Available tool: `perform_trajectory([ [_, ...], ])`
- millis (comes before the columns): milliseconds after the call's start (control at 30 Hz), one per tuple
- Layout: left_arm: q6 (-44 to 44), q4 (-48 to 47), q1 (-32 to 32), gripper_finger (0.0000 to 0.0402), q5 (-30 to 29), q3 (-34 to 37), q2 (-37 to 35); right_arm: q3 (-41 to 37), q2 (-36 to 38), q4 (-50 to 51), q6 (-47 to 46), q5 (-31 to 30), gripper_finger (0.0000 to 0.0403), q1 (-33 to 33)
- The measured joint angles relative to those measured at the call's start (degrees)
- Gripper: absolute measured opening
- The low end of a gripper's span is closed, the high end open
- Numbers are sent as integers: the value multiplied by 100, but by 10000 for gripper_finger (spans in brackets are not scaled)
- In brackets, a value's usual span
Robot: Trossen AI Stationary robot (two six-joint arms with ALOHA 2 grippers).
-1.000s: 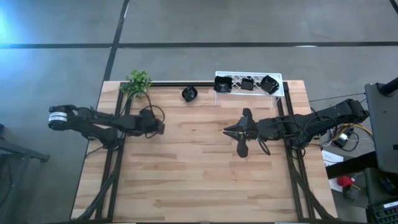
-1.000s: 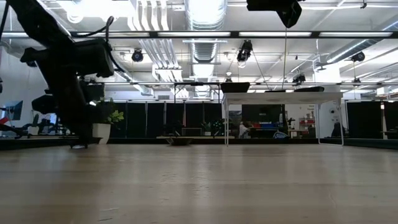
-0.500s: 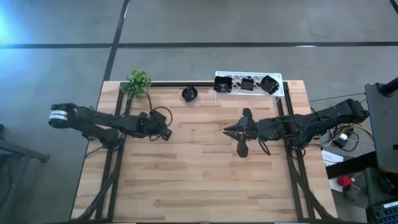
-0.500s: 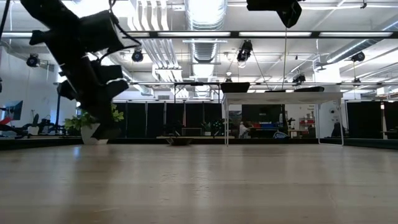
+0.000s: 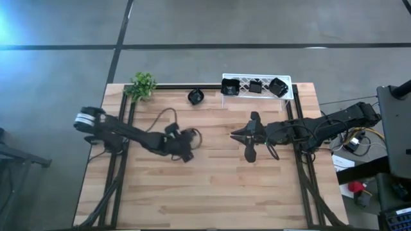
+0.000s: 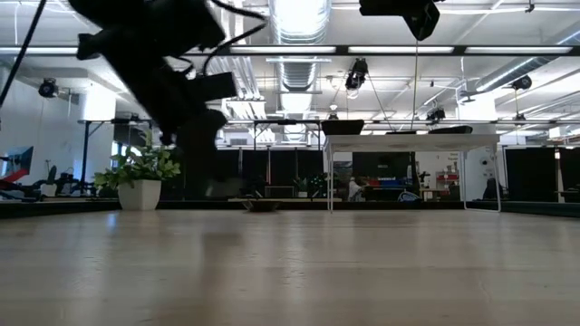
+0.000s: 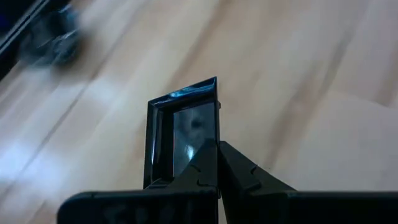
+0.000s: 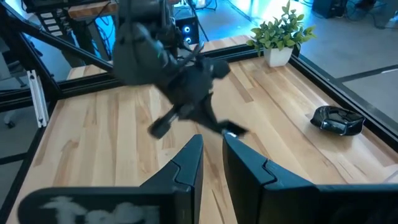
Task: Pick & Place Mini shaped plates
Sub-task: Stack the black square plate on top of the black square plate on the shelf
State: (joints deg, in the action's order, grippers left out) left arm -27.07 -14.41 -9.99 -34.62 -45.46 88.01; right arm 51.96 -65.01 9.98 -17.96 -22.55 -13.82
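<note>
Black square mini plate (image 7: 183,134) sits pinched by its rim in the left end effector (image 5: 186,153), fingers clamped shut on it, mid-counter (image 5: 212,186) and clear of the wood. Right end effector (image 5: 239,135) waits nearby, fingers parted a little, nothing between them. Risk, as I judge it: an edge-only pinch on a shallow rim could let the plate twist or slip loose in transit; the two arms are also close enough to clip each other. White lattice rack (image 5: 290,94) at the far edge holds three dark plates (image 5: 255,86). One more plate (image 5: 196,97) lies loose between rack and green plant (image 5: 142,85).
</note>
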Motion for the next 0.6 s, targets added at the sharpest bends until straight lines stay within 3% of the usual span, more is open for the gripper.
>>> perform_trajectory([
  [233,1005,27,-257,0,184,-886,1052,0,0,4,0,0,57,-2],
  [600,1619,202,-457,0,619,-1383,1644,-4,0,13,16,0,57,-2],
])
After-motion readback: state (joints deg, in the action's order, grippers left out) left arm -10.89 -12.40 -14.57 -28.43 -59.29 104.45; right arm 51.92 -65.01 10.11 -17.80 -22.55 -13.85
